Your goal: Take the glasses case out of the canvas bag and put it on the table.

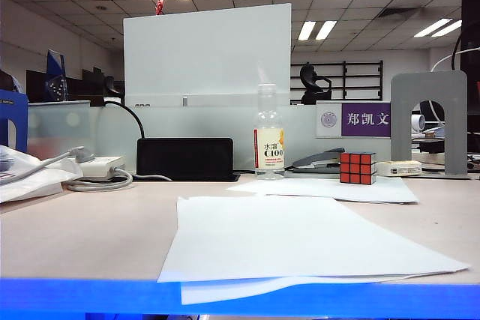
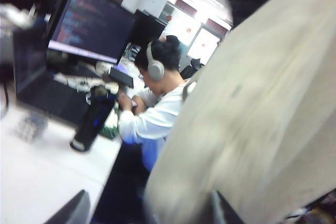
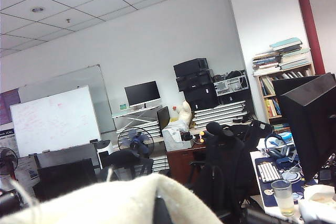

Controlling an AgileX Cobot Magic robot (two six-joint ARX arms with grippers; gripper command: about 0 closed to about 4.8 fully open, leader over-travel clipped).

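The desk [image 1: 90, 237] with its bright blue front edge spreads across the exterior view, and neither arm nor the canvas bag shows there. Taking the clear plastic bottle [image 1: 268, 134] at the back of the desk as the landmark: a stack of white paper sheets [image 1: 300, 241] lies in front of it, toward the blue edge; a low black box [image 1: 185, 158] stands just beside it on the left; a stapler [image 1: 319, 160] and a red-and-orange puzzle cube [image 1: 358, 168] sit near it on the right, the cube resting on a second paper sheet [image 1: 330, 188]. A white power strip with cables [image 1: 101, 168] lies farther left of the bottle. The canvas bag [image 2: 262, 124] fills the left wrist view as a cream, dark-specked sheet of cloth, blurred, hanging close to the camera with an office behind it. The left gripper [image 2: 147, 213] shows only as dark finger tips at the frame edge, jaws standing wide apart beside the cloth. In the right wrist view a fold of the bag [image 3: 121, 203] bunches around the right gripper [image 3: 161, 211], whose jaws are together, pinching the cloth. The glasses case is not visible in any view.
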